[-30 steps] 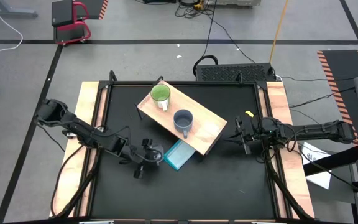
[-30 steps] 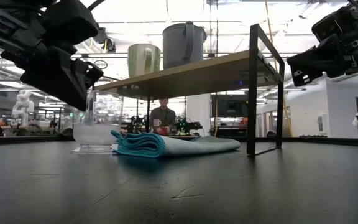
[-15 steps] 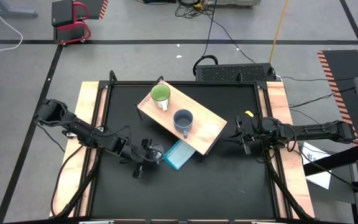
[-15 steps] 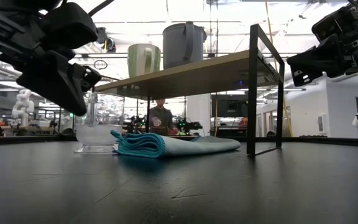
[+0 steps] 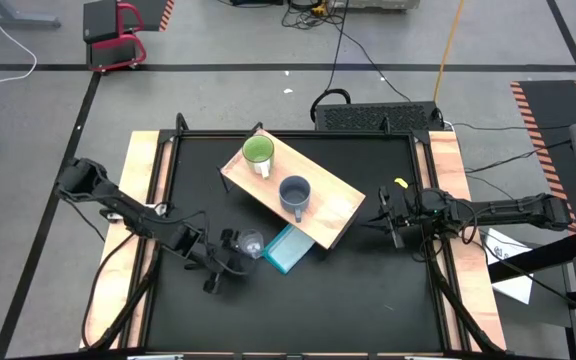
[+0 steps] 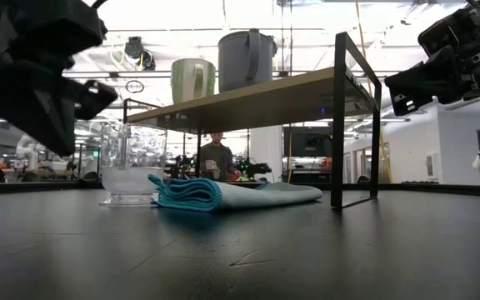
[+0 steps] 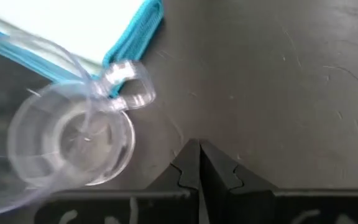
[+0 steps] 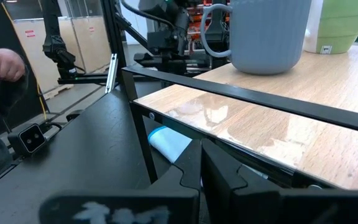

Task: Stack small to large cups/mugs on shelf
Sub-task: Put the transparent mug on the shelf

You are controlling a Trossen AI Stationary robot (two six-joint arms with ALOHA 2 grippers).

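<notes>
The clear glass cup stands upright on its base on the black table, next to a folded light-blue cloth; the left wrist view looks down into the cup. My left gripper is shut, just off the cup's near-left side, touching nothing. The lime-green mug and the grey-blue mug stand on the wooden shelf. My right gripper is shut and hangs level by the shelf's right end.
The shelf stands on thin dark legs, and the cloth reaches under it. The table's near half is bare black surface. Wooden side rails flank the table. A person's hand shows beyond the table in the right wrist view.
My left gripper has drawn back from the glass cup toward the table's near-left and tipped further down, staying shut. The cup stays upright on the table and now shows clear of the gripper.
</notes>
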